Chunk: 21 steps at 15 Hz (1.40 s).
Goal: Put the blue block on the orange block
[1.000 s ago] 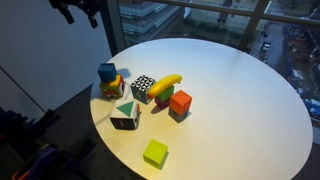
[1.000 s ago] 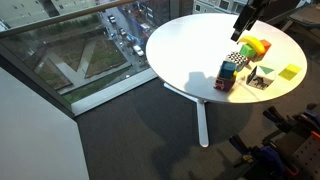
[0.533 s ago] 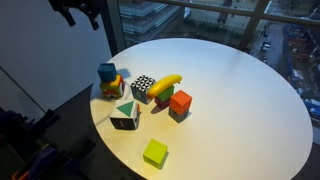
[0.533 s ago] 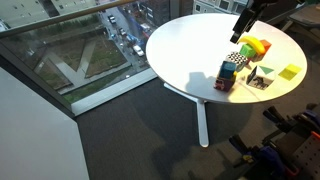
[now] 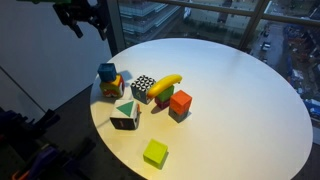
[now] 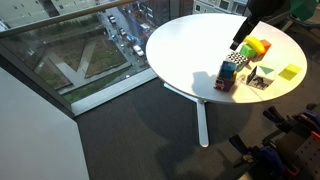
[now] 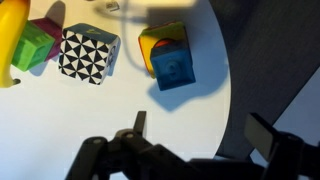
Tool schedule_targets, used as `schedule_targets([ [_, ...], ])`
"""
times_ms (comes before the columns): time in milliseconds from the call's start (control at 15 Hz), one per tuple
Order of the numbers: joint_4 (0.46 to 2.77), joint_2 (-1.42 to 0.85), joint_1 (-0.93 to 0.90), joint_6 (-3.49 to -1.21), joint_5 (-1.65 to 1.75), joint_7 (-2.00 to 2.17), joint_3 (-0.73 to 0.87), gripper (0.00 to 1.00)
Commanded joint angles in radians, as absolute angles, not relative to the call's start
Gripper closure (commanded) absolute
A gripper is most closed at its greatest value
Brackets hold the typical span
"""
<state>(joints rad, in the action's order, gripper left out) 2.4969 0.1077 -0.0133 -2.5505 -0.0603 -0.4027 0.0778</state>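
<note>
Round white table (image 5: 235,90) by the window; my gripper (image 5: 90,24) hangs high above its left edge.
Blue block (image 5: 105,71) sits on a multicoloured cube (image 5: 111,87), below the gripper. Orange block (image 5: 180,101) is close beside the banana, past the checkered cube (image 5: 143,88). The wrist view shows the fingers (image 7: 140,122) spread and empty. Since a second ago the arm has shifted slightly; the blocks are unmoved.

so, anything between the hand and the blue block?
Nothing: in the wrist view only bare white table lies between the hand and the blue block.
</note>
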Motion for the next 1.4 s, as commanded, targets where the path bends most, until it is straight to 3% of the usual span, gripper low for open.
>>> schedule_targets([
  [0, 2.514, 0.087, -0.007, -2.587, -0.096, -0.494, 0.09, 0.0],
  [1333, 2.486, -0.122, 0.057, -2.742, -0.132, -0.675, 0.033, 0.0],
])
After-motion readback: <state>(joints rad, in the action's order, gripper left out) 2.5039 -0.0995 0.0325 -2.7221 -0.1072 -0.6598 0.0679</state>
